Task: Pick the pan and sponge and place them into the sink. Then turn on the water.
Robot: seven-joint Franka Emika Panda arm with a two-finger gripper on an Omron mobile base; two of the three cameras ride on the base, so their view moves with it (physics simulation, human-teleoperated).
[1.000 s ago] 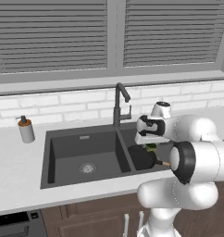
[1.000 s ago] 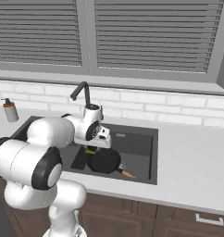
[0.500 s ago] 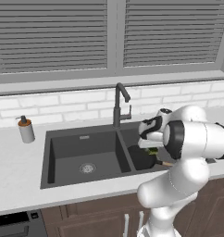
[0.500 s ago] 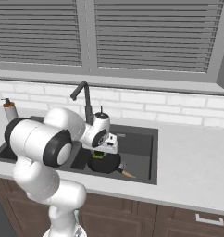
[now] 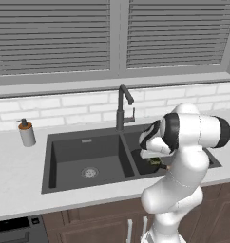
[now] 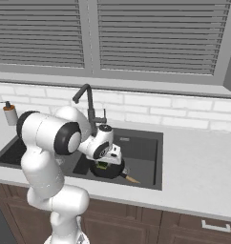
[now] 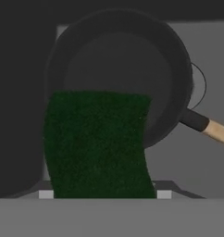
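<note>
1. The sink [image 5: 60,185] serves as the landmark. Its left basin holds nothing but a drain [image 5: 90,172], so there is free room to reach down into it.
2. In the right basin, the pan [image 7: 118,69] covers about the left half of the floor, with its handle [image 7: 211,128] angled toward the front right corner.
3. The gripper [image 6: 109,160] hangs just above the pan, clamping the sponge [image 7: 97,143], which blocks the way straight down.
4. The faucet [image 5: 123,107] rises behind the divider between the basins, close behind the arm.
5. A soap bottle [image 5: 26,133] stands on the counter left of the sink, well apart.
</note>
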